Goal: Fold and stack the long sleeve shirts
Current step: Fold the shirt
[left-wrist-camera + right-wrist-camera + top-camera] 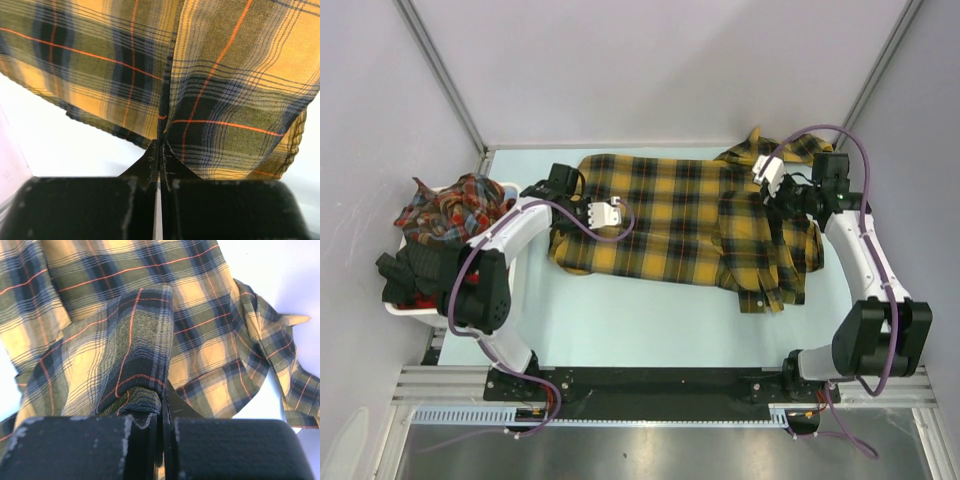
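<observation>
The left gripper (160,149) is pinched tight on the left edge of the yellow plaid shirt (670,215), its arm bent low. The right gripper (162,397) is clamped on a fold at the shirt's right end, elbow out. That one yellow shirt lies spread across the table (620,320). Red plaid and dark grey-green clothes fill one white bin (395,308), too tangled to count.

A pale mint table (650,330) sits evenly lit; plain lilac-grey walls (650,60) enclose three sides. Metal struts (440,70) mark the back corners; an aluminium rail (440,385) edges the front.
</observation>
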Controlling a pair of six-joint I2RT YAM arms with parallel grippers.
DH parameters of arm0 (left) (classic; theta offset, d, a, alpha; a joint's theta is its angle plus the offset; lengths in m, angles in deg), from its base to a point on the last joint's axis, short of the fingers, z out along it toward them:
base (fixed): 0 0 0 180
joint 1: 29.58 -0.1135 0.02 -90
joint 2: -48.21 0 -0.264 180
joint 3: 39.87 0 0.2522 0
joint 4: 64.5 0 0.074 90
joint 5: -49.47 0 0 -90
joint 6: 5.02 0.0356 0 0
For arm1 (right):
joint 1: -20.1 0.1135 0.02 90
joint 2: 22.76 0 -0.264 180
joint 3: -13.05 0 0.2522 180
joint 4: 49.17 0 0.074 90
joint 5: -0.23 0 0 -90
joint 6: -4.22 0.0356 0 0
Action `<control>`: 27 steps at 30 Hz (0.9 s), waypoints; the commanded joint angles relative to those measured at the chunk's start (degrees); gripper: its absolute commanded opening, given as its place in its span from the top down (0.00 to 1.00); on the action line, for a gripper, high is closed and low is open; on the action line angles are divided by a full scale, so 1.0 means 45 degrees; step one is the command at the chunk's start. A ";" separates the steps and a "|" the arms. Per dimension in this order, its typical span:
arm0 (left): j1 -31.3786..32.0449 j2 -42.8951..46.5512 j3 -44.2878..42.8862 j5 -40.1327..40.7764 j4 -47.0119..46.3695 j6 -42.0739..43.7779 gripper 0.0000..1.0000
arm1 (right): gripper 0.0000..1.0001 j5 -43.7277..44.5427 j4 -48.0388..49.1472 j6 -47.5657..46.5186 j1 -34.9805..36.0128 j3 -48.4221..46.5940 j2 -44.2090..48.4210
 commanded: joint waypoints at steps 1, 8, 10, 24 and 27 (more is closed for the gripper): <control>-0.0131 -0.0422 -0.0619 0.0040 -0.0328 -0.0070 1.00 | 1.00 -0.0293 0.1505 -0.0239 0.0092 -0.0807 -0.0738; -0.0131 -0.1204 -0.0951 0.0157 -0.0466 -0.0344 1.00 | 1.00 -0.0176 0.2247 -0.0121 0.0366 -0.1061 -0.1911; -0.0151 -0.1322 -0.0932 0.0196 -0.0524 -0.0324 1.00 | 1.00 -0.0117 0.2326 -0.0160 0.0424 -0.1061 -0.2165; -0.0307 -0.2551 -0.1868 0.0821 -0.1207 -0.1491 1.00 | 0.93 0.1890 0.4593 0.1070 0.0889 -0.1372 -0.4039; -0.0599 -0.2592 -0.2668 0.0511 -0.0587 -0.2856 0.82 | 0.70 0.2575 0.3015 0.1304 0.0777 -0.2309 -0.4431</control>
